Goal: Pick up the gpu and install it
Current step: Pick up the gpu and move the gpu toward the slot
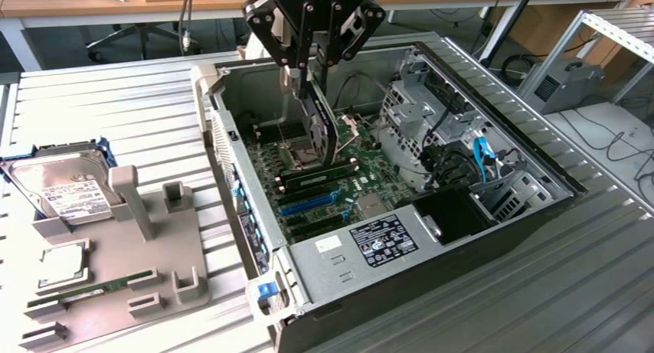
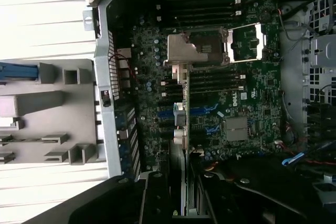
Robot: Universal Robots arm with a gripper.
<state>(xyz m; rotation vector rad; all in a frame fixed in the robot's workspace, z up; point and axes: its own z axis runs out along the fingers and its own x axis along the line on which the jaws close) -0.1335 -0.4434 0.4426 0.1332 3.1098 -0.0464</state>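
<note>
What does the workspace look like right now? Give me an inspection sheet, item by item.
Surface: ribbed metal table.
Job's things: gpu upright above the motherboard inside the open computer case.
Clutter: grey holder with memory stick and chip; hard drive next to it.
Gripper: opening around the gpu.
Cables: blue cable inside the case; loose cables at the exterior view's right.
Surroundings: desks and an office chair behind.
</note>
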